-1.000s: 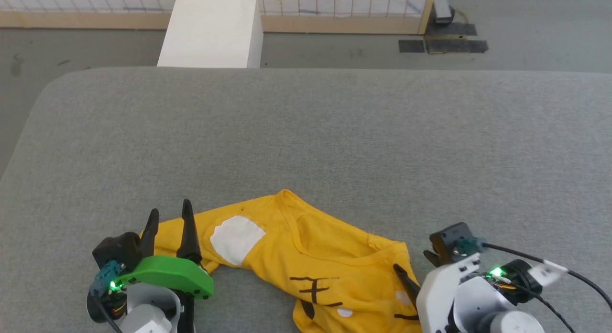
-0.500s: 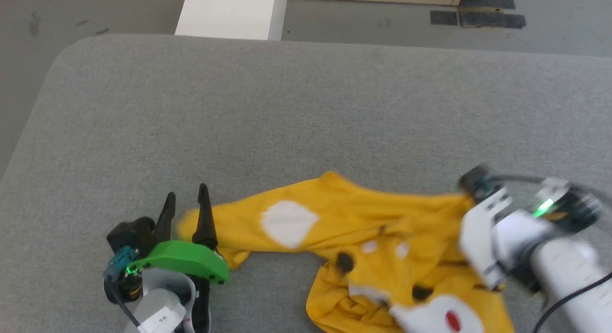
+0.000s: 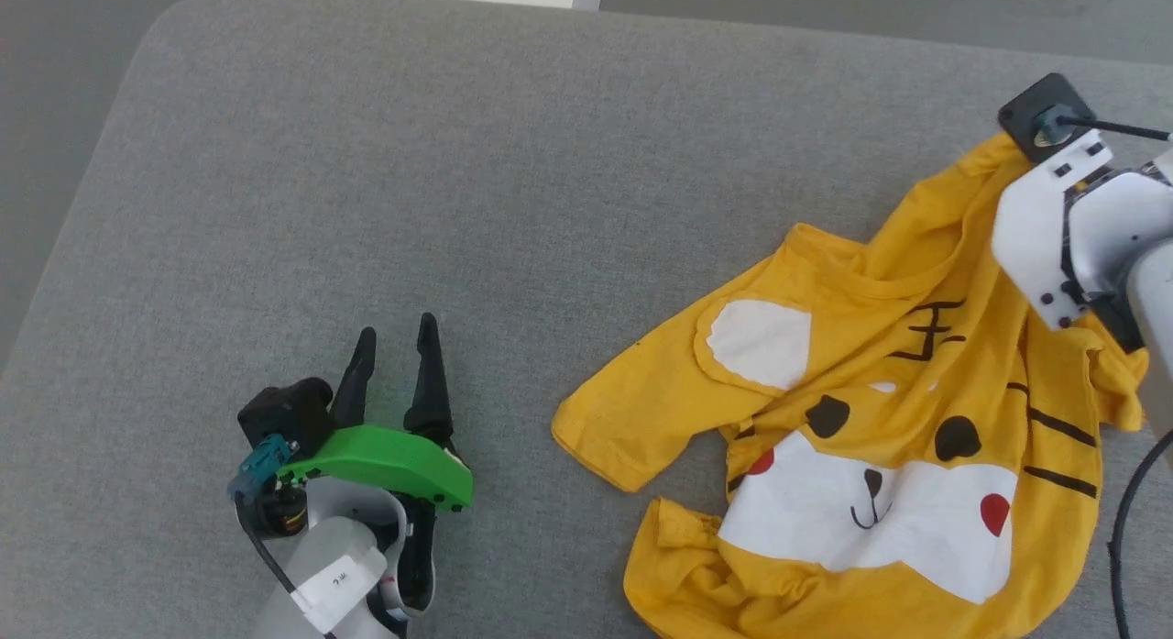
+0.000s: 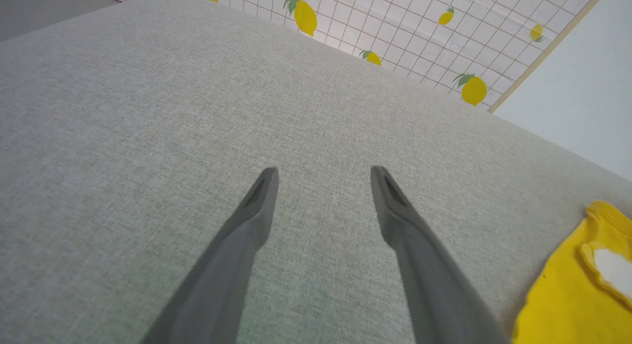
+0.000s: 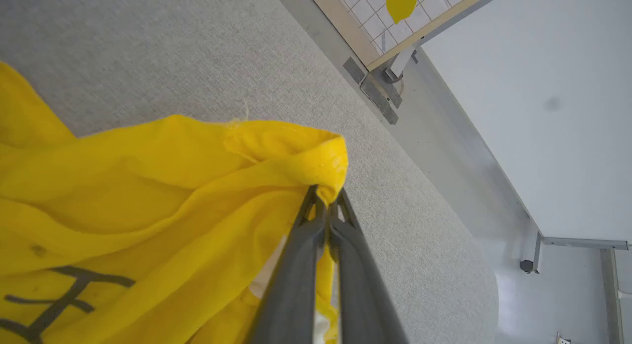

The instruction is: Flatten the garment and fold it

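While the right gripper (image 5: pixel 327 198) stands with its two dark fingers pressed together on a hemmed edge of the garment (image 3: pixel 852 419), the cloth falls away from that pinch in loose folds toward the lower left of the right wrist view. In the head view the pinched edge sits at the upper right (the fingertips are hidden there behind the white wrist housing (image 3: pixel 1035 236)). From there the mustard-yellow T-shirt spreads down the right side of the frame onto the grey padded surface (image 3: pixel 458 162), print side up and rumpled. One sleeve (image 3: pixel 623 419) reaches toward the lower centre, with a white patch (image 3: pixel 759 343) just above it. Lower right lies the white face print (image 3: pixel 871 520) with its black oval eyes (image 3: pixel 872 481) and two red dots (image 3: pixel 994 512), and black stripes (image 3: pixel 1054 425) run along the right side. The left gripper (image 3: pixel 396 325) is at the lower left over bare grey fabric, its fingers spread and holding nothing, well apart from the sleeve. In its wrist view the yellow cloth shows at the lower right corner and the lemon-printed backdrop (image 4: pixel 395 28) along the top.
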